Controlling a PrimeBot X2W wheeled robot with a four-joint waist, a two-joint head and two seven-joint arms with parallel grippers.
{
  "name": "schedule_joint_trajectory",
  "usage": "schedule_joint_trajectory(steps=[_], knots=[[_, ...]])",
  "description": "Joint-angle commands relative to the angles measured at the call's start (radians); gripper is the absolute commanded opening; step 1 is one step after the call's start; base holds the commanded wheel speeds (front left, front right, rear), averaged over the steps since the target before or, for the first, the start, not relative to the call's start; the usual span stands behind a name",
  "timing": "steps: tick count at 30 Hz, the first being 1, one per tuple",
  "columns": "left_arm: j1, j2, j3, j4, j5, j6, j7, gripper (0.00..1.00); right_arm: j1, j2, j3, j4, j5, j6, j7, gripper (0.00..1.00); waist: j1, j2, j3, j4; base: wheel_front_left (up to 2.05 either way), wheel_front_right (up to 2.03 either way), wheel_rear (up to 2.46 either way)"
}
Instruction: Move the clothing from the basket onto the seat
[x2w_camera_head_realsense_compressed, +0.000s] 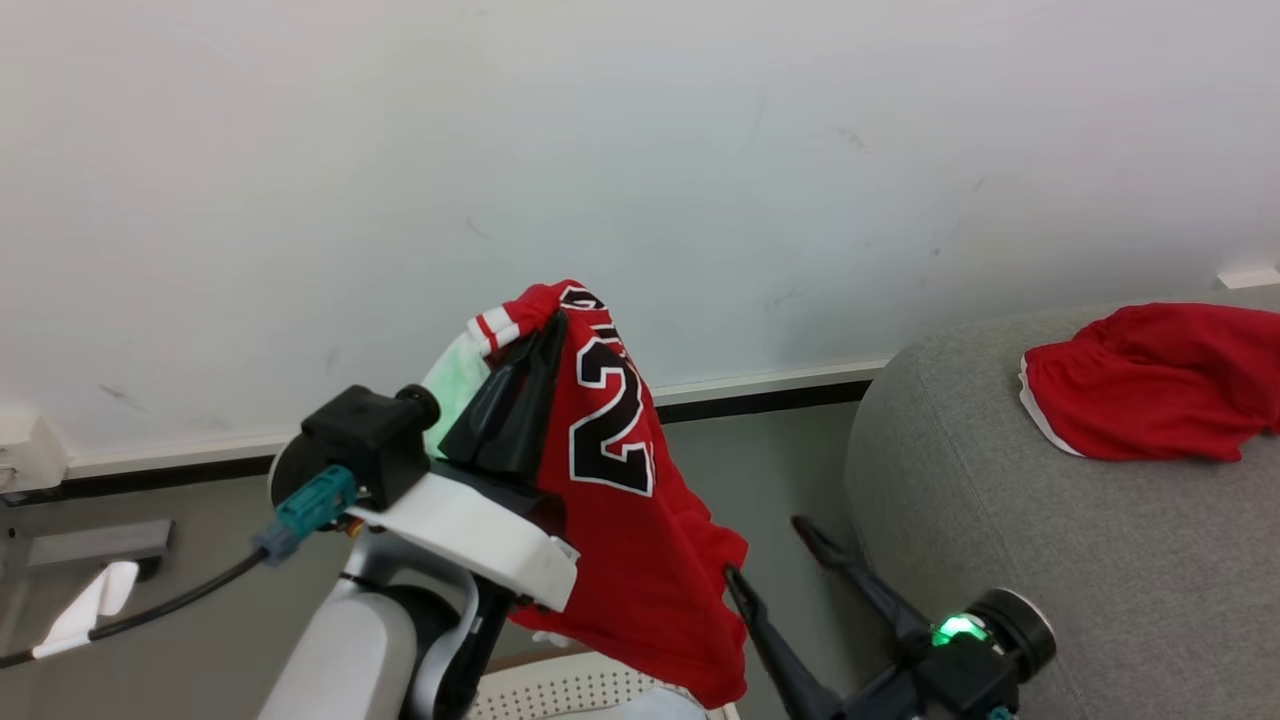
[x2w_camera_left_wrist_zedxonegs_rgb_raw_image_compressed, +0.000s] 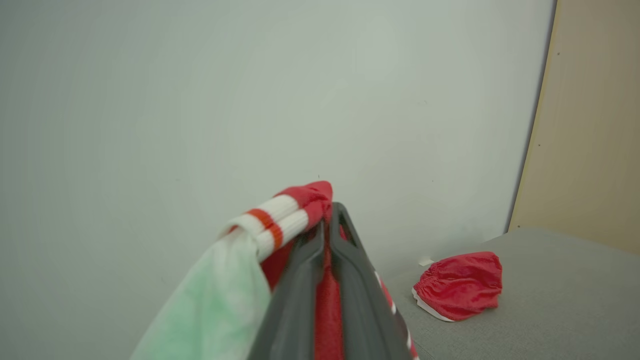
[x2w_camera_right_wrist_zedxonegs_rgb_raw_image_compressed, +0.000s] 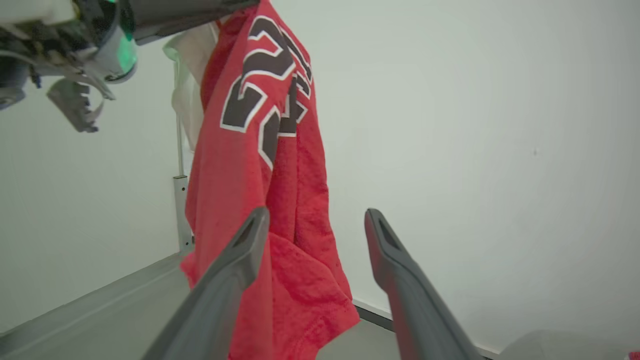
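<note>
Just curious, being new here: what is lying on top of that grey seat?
One crumpled red garment with white trim lies on the grey seat. Anything beneath it is covered.

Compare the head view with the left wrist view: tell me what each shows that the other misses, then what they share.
Head view, not left wrist view: the open right hand, the basket rim below the hanging jersey, its black number, the floor.
Left wrist view, not head view: a beige panel beside the wall.
Both: the left hand shut on the jersey, and red shorts lying on the grey seat.
</note>
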Motion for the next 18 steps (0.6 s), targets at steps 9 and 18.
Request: schedule_joint_trajectory(steps=[9, 18], knots=[[-0.019, -0.011, -0.037, 0.009, -0.006, -0.007, -0.004, 0.00, -0.201, 0.007, 0.178, 0.112, 0.056, -0.002, 0.012, 1.00, 0.0000, 0.0000, 0.003, 0.012, 0.00, 0.00, 0.00], [-0.028, -0.022, -0.088, 0.014, -0.009, -0.008, 0.001, 0.00, -0.388, 0.025, 0.252, 0.338, 0.139, -0.002, -0.023, 1.00, 0.0000, 0.0000, 0.000, 0.041, 0.00, 0.00, 0.00]])
